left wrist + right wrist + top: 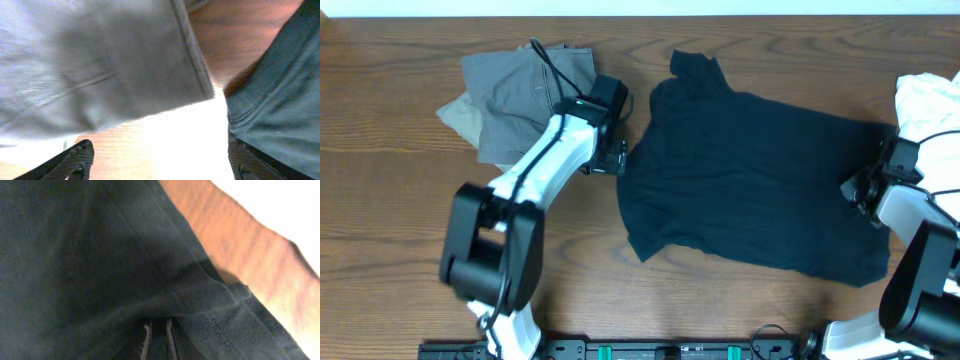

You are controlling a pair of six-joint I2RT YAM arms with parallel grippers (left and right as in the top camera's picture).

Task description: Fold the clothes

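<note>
My left gripper (160,152) gapes at the left edge of the dark shirt (750,180); my right gripper (157,339) pinches its right hem

left arm (548,155) is stretched from the near edge up and inward, with left gripper (612,158) held low and jaws spread wide. right arm (920,260) is bent at the right side, right gripper (860,188) is pointed left, and its fingers (148,341) are drawn nearly together, pinched on the dark shirt (100,255).
</note>
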